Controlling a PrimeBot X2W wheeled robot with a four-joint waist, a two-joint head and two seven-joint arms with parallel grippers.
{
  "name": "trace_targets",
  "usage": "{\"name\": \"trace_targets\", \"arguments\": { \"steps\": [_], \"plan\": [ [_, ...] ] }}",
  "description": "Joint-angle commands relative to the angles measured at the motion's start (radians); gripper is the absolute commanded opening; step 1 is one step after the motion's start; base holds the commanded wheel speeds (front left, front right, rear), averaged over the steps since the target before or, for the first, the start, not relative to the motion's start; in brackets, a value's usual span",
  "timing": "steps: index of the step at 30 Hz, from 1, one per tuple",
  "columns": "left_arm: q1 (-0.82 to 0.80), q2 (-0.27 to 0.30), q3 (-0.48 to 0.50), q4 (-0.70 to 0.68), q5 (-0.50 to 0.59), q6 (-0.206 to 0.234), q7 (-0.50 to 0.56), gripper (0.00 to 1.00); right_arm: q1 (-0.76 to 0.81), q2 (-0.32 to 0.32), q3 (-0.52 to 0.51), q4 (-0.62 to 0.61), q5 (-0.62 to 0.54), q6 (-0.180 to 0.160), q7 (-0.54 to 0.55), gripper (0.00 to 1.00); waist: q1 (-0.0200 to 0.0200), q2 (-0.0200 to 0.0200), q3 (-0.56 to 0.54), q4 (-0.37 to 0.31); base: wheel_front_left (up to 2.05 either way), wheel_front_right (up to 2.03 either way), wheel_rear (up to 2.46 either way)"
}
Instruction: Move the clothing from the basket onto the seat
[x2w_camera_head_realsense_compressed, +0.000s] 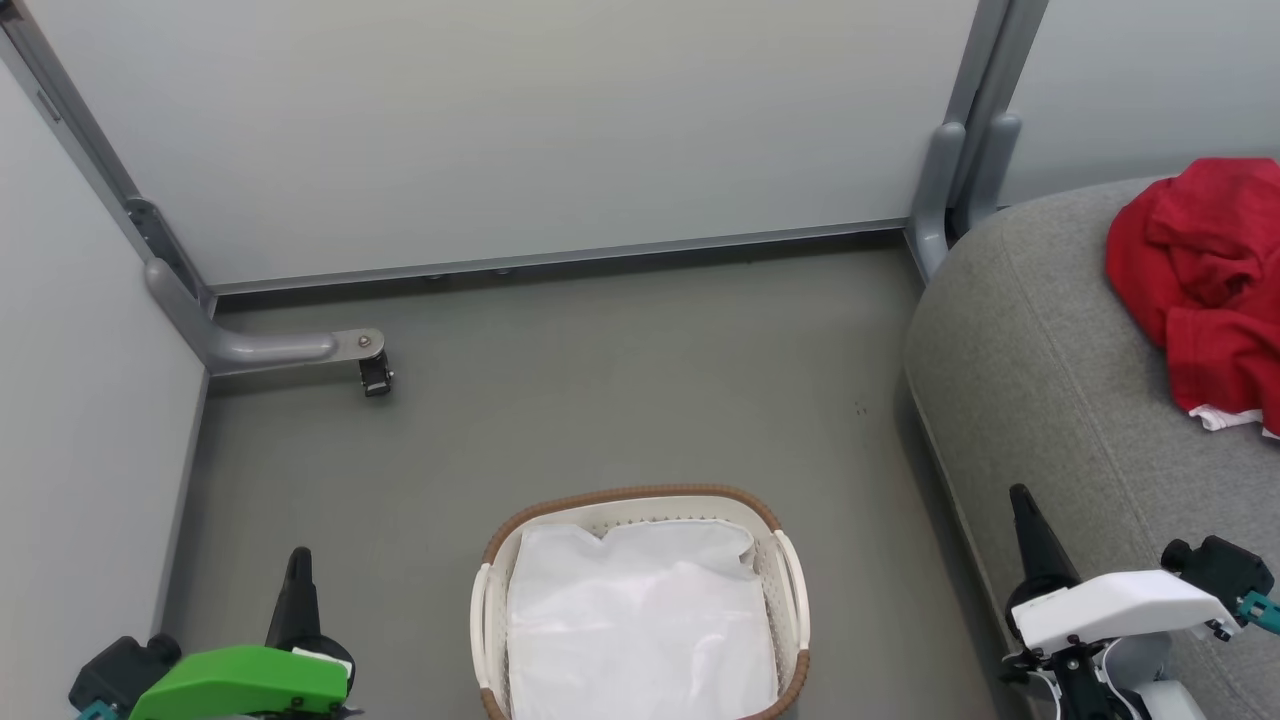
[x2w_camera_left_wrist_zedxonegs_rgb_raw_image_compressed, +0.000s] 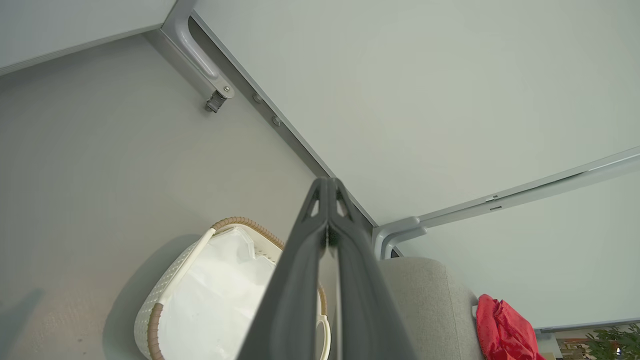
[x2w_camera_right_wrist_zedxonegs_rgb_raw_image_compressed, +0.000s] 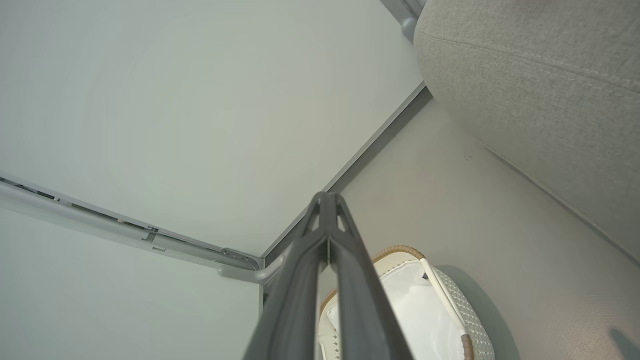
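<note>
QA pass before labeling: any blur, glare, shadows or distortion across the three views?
Head view: sharp, evenly lit, no glare. Left wrist view: grey wall rail bows slightly; shut left gripper looms close. Right wrist view: cream perforated basket casts a soft shadow.

Test bay, wheeled partition panels (x2w_camera_head_realsense_compressed: 500, 130), grey floor (x2w_camera_head_realsense_compressed: 620, 400)

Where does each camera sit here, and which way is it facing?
Head view: on the head, looking down at floor, basket, seat, clothing; left gripper, right gripper at bottom corners.
Left wrist view: left wrist, along its shut fingers toward the wall.
Right wrist view: right wrist, along its shut fingers toward the wall.
Shared: basket and seat, all three.
</note>
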Motion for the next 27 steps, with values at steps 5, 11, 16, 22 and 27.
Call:
{"name": "trace_targets", "arguments": {
  "steps": [5, 11, 16, 22, 27],
  "plan": [
    [-0.036, 0.002, 0.017, -0.013, -0.063, -0.012, 0.018, 0.00, -0.022, -0.010, -0.014, -0.017, 0.073, -0.001, 0.020, 0.00, 0.0000, 0.0000, 0.000, 0.000, 0.00, 0.00, 0.00],
    [-0.048, 0.001, 0.028, -0.014, -0.119, -0.019, 0.034, 0.00, -0.024, -0.010, -0.023, -0.020, 0.136, -0.001, 0.036, 0.00, 0.0000, 0.0000, 0.000, -0.001, 0.00, 0.00, 0.00],
    [-0.054, 0.000, 0.037, -0.015, -0.163, -0.024, 0.049, 0.00, -0.027, -0.010, -0.031, -0.022, 0.187, -0.001, 0.050, 0.00, 0.0000, 0.0000, 0.000, -0.001, 0.00, 0.00, 0.00],
    [-0.063, -0.001, 0.046, -0.016, -0.214, -0.030, 0.064, 0.00, -0.029, -0.010, -0.039, -0.024, 0.244, -0.001, 0.065, 0.00, 0.0000, 0.0000, 0.000, -0.002, 0.00, 0.00, 0.00],
    [-0.069, -0.001, 0.053, -0.017, -0.253, -0.036, 0.076, 0.00, -0.030, -0.010, -0.046, -0.026, 0.290, -0.001, 0.079, 0.00, 0.0000, 0.0000, 0.000, -0.002, 0.00, 0.00, 0.00]
  ]
}}
